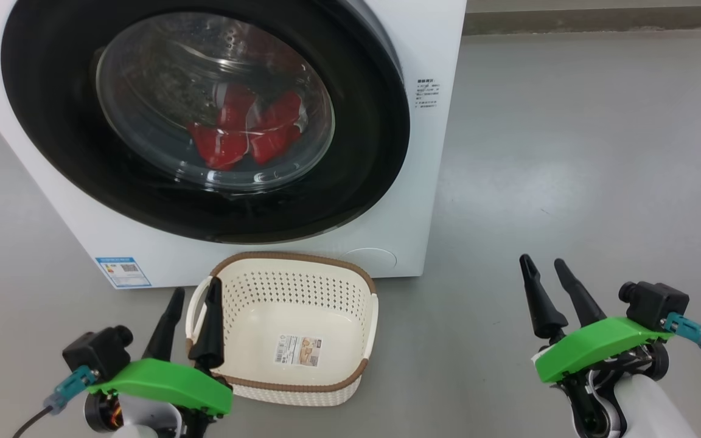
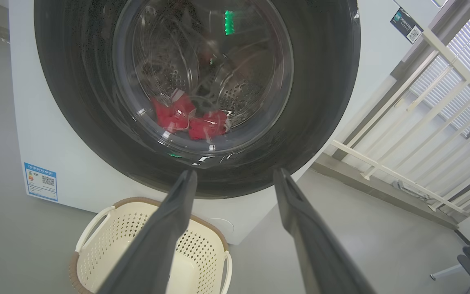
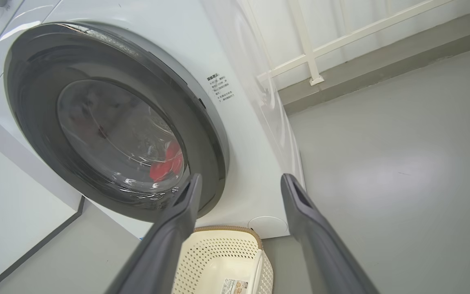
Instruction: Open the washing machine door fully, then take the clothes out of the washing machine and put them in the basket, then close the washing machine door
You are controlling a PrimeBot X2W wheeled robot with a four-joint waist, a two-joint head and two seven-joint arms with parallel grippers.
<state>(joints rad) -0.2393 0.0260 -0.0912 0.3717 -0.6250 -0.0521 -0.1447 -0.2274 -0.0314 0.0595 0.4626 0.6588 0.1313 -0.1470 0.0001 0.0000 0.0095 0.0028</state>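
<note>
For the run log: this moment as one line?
door: not swung open | clothes: in drum | basket: no clothes, on floor | left gripper: open, free | right gripper: open, free

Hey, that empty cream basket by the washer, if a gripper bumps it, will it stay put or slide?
The basket looks light: thin perforated plastic, nothing inside but a paper label, so a bump would probably slide it on the smooth grey floor. It seems stiff enough to keep its shape. Being low and wide, it is unlikely to tip.
</note>
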